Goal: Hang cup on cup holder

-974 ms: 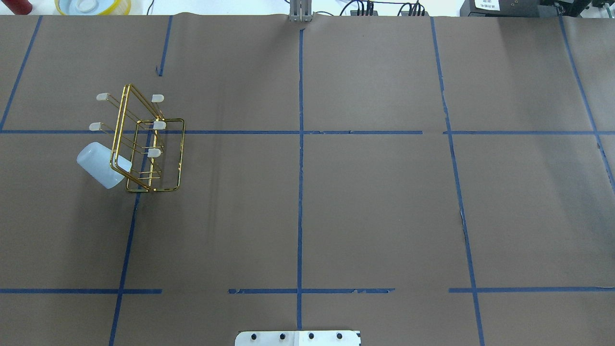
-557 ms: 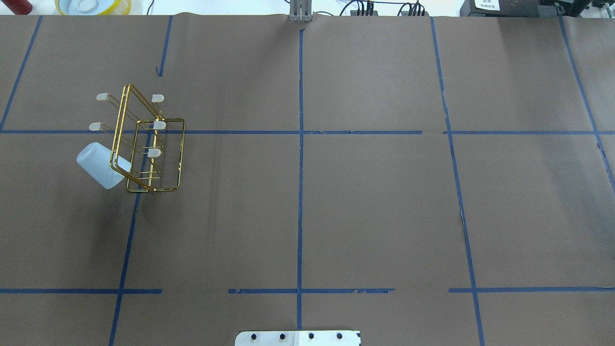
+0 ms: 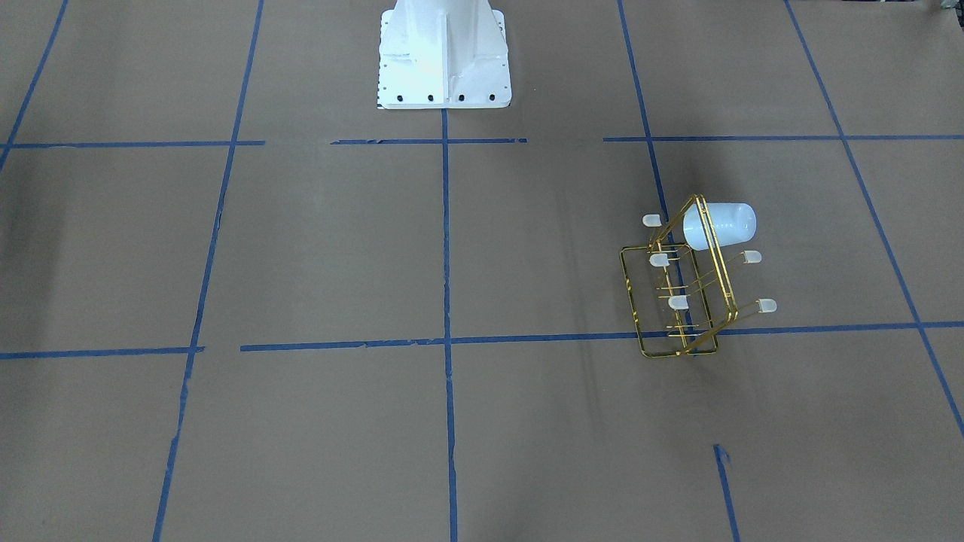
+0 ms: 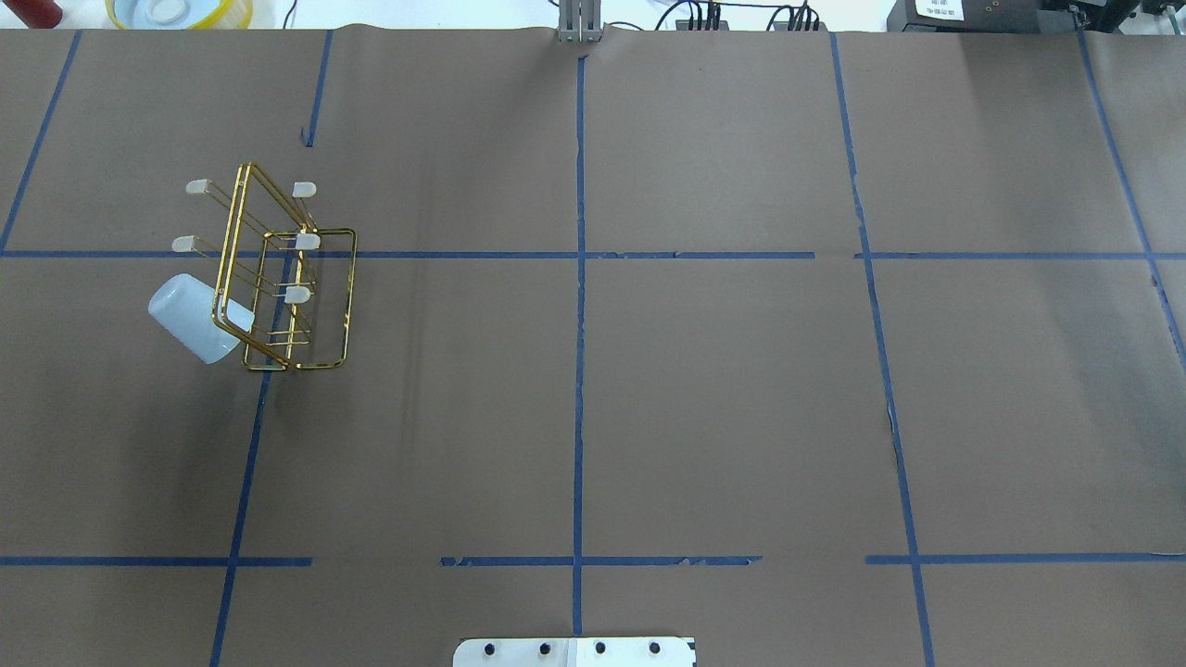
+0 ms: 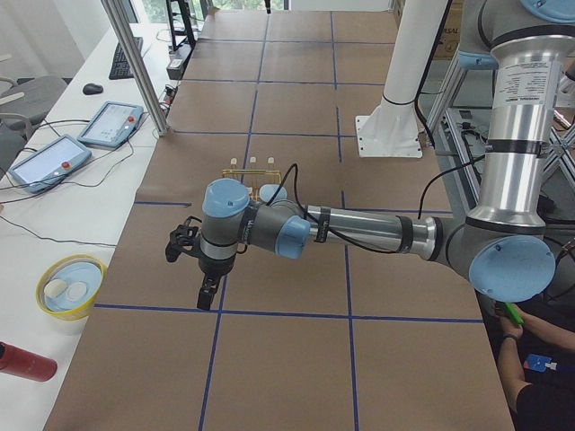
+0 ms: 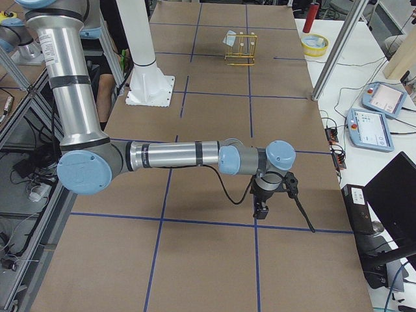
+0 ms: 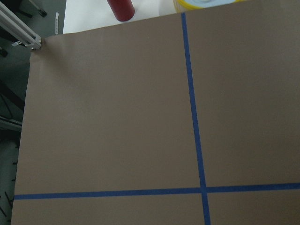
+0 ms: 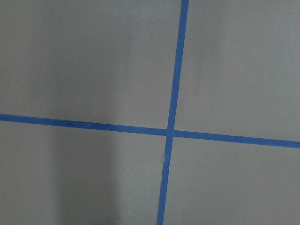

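We see the cup holder (image 4: 283, 278) standing in the left-hand part of the overhead view. It is a rack of thin gold wire, with a rounded rectangular base frame and an upright loop. Slender prongs stick out to both sides, and five of them show frosted white caps.

The cup (image 4: 195, 320) is a smooth, pale blue-white tapered tumbler of translucent plastic. It sits tilted at the lower left of the rack, its mouth against the wire and its closed bottom pointing outward. It seems to be slipped over a prong, though the prong itself is hidden inside.

The table (image 4: 741, 417) is covered with matte brown paper marked off by a grid of blue tape.

In the exterior left view the left gripper (image 5: 206, 301) hangs over the paper in the left half of the frame, apart from the rack behind it. In the exterior right view the right gripper (image 6: 260, 213) hangs near the middle of the frame, well apart from the rack at the top. From these side views we cannot tell whether either claw is spread or pressed together.

Both wrist views show brown paper and crossing tape. The left one also catches a red cylinder (image 7: 121, 8) at its top edge.
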You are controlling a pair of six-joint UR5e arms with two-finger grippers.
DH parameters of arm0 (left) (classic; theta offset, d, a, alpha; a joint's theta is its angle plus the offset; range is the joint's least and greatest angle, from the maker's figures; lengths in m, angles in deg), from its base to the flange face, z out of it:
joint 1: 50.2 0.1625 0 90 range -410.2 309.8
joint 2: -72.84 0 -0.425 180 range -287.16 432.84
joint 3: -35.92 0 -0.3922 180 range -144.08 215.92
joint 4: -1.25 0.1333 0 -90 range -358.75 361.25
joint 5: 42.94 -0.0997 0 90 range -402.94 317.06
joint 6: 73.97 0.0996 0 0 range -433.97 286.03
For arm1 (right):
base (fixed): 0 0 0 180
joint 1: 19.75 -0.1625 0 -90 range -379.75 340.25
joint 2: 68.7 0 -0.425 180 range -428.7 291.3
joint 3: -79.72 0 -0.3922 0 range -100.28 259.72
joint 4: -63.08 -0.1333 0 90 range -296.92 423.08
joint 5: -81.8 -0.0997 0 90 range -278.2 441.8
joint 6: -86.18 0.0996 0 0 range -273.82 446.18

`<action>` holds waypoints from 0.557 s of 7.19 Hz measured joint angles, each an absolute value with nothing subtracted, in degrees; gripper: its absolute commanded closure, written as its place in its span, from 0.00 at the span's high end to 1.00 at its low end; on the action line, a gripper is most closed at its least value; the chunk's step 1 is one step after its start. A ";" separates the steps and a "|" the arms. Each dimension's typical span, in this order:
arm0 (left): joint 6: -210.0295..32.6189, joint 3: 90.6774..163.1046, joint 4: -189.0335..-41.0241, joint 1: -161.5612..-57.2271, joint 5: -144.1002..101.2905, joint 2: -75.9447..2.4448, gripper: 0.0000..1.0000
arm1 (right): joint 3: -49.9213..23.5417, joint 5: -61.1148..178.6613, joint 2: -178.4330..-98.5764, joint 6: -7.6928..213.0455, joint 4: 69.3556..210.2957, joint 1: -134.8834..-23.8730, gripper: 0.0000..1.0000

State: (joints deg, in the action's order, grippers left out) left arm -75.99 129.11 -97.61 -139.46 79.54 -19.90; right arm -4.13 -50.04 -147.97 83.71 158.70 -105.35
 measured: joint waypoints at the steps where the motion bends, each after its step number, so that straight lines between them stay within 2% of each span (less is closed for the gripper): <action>1: -72.75 129.12 -93.25 -139.59 80.06 -19.89 1.00 | -4.13 -50.04 -147.98 83.72 158.70 -105.35 1.00; 4: -70.51 128.71 -87.50 -139.60 86.17 -18.70 1.00 | -4.13 -50.04 -147.97 83.71 158.67 -105.33 1.00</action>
